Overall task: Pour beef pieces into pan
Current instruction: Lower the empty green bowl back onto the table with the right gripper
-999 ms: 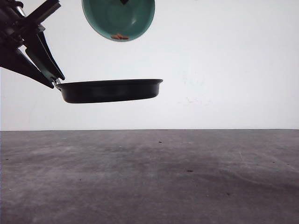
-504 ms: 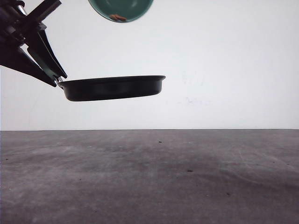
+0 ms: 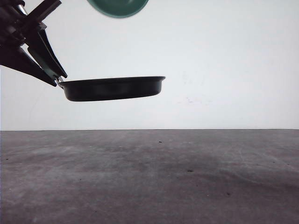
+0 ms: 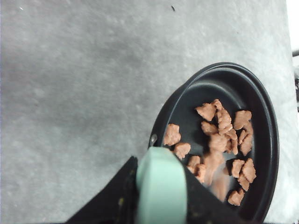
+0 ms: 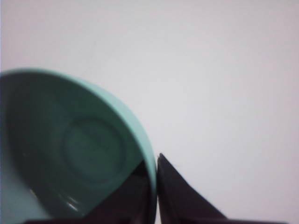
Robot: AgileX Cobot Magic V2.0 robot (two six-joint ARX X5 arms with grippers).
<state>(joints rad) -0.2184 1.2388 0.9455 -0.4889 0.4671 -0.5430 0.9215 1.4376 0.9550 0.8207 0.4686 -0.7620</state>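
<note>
The black pan [image 3: 112,88] hangs level in the air above the table, at the left of the front view. My left gripper [image 3: 51,73] is shut on its mint-green handle [image 4: 161,186]. In the left wrist view the pan [image 4: 224,84] holds several reddish-brown beef pieces [image 4: 224,135] spread over its floor, some blurred. High above the pan, the teal bowl [image 3: 117,6] is partly cut off by the front view's top edge. My right gripper [image 5: 155,186] is shut on the bowl's rim, one finger inside and one outside. The bowl's inside [image 5: 70,149] looks bare.
The grey table [image 3: 149,177] stretches below the pan with only small dark specks on it. A plain white wall [image 3: 224,65] stands behind.
The teal bowl has risen, now mostly past the top of the front view, and the beef pieces seen at its lip are gone from sight. The pan rose slightly.
</note>
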